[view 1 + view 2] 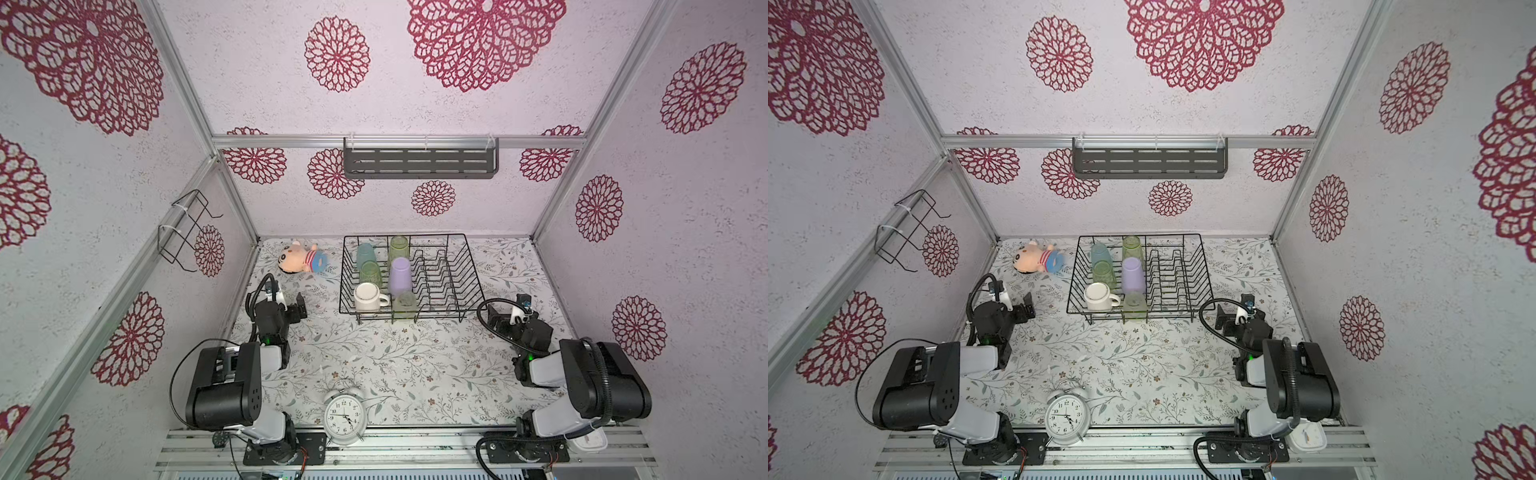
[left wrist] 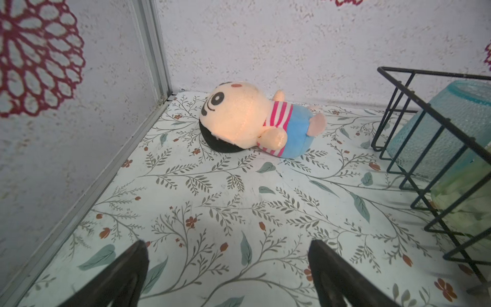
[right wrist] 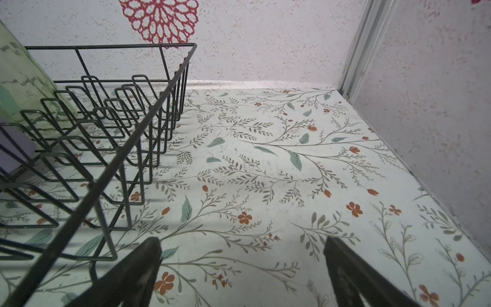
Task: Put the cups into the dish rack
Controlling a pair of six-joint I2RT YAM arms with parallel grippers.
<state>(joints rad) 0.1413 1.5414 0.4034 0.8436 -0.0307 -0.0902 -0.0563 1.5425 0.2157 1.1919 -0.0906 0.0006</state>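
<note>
The dish rack point(image 1: 457, 274) stood on the floral surface point(image 1: 395, 365) close to its far edge, about midway between the left and right edges. All six cups sat inside the rack, in its left half, in two rows running from far to near. In the row nearer the surface's left edge were the light-blue cup point(image 1: 365, 254) at the far end, a green tumbler point(image 1: 370, 273) in the middle and the white mug point(image 1: 368, 297) at the near end. The mug was bottom up, with its handle pointing toward the divider prongs. In the row beside the prongs were a second green tumbler point(image 1: 398, 247) at the far rim, the lilac tumbler point(image 1: 400, 274) in the middle and a pale green tumbler point(image 1: 405, 302) against the near rim. The prong section held nothing.

The left pincer point(image 2: 228, 243) hung low over the surface near its left edge, clear of the rack, with its jaws wide apart and nothing between them. It faced a plush doll point(image 2: 252, 119) lying in the far left corner. The right pincer point(image 3: 242, 240) hung low just off the rack's near right corner, its jaws also spread wide and gripping nothing.

A white alarm clock point(image 1: 344, 415) stood at the near edge, left of its middle.
</note>
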